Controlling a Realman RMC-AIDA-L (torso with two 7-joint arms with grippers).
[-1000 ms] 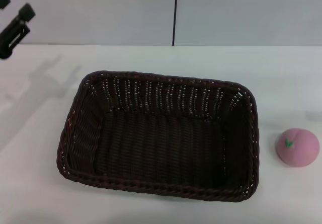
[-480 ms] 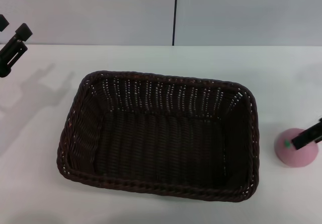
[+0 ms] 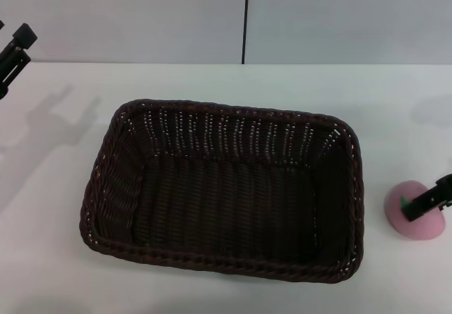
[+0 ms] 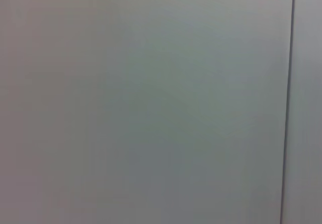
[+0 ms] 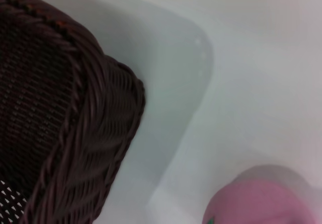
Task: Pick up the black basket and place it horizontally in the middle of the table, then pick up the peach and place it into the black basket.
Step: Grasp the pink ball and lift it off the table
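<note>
The black basket [image 3: 222, 187] lies lengthwise across the middle of the white table [image 3: 233, 81], open side up and empty. The pink peach [image 3: 409, 219] sits on the table just right of the basket, with a small gap between them. My right gripper [image 3: 431, 201] reaches in from the right edge and hangs low over the peach, partly covering it. The right wrist view shows a basket corner [image 5: 75, 108] and the peach [image 5: 261, 204] close below. My left gripper [image 3: 13, 49] is open and empty, raised at the far left, well away from the basket.
A grey wall with a dark vertical seam [image 3: 246, 17] stands behind the table. The left wrist view shows only that wall and its seam [image 4: 288, 103]. Bare tabletop [image 5: 251, 58] lies around the basket on all sides.
My right gripper has come in from the right edge and settled lower over the peach. My left gripper has drawn back farther towards the left edge. The basket has not moved.
</note>
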